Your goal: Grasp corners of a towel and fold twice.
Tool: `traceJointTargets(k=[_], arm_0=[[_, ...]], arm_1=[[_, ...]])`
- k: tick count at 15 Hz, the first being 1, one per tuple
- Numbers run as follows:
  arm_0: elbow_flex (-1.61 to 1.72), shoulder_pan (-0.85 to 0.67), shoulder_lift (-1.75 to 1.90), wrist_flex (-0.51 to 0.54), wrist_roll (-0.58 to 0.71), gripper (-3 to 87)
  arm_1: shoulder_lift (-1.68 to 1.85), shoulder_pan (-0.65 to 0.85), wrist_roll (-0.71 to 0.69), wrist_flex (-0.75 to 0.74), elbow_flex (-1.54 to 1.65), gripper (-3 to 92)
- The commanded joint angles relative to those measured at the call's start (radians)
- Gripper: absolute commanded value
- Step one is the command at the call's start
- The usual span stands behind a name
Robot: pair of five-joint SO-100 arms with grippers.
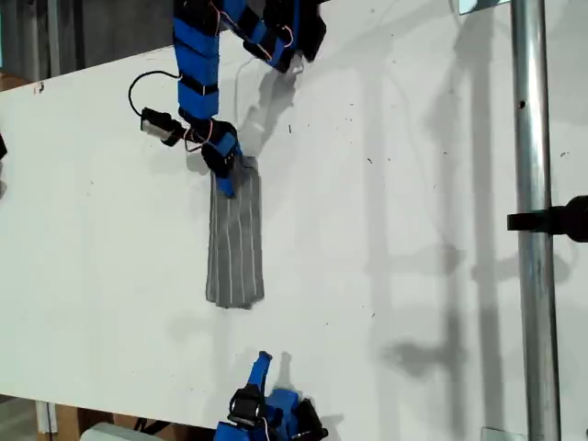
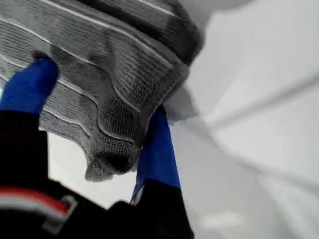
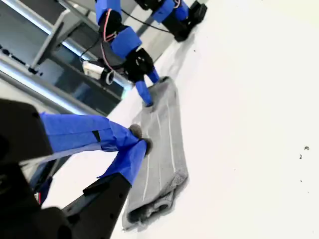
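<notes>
Grey towel (image 1: pixel 235 239) folded narrow on table (image 1: pixel 413 230), first hand (image 2: pixel 99 129) clamped on its corner (image 2: pixel 112 162), second hand (image 3: pixel 137 144) together, arms cropped.

one towel (image 1: pixel 235 241), two grippers

A robotics lab bench: a plain white, scuffed tabletop (image 1: pixel 386 230) carries blue-taped hobby arms with exposed wiring (image 1: pixel 197 87), and a bare metal rig pole (image 1: pixel 533 230) runs above the tabletop, with a black clamp (image 1: pixel 556 219) on it.
</notes>
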Motion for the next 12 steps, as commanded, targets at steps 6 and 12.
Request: traceJointTargets(k=[6,12], arm_0=[[-0.018,0.021,0.008,-0.009,0.025,-2.6],[-0.014,0.032,0.008,-0.017,0.034,-2.6]], arm_1=[[0.267,-0.035,-0.181,1.259,-0.33,-0.4],[0.233,-0.229,-0.121,0.522,-0.417,-0.4]])
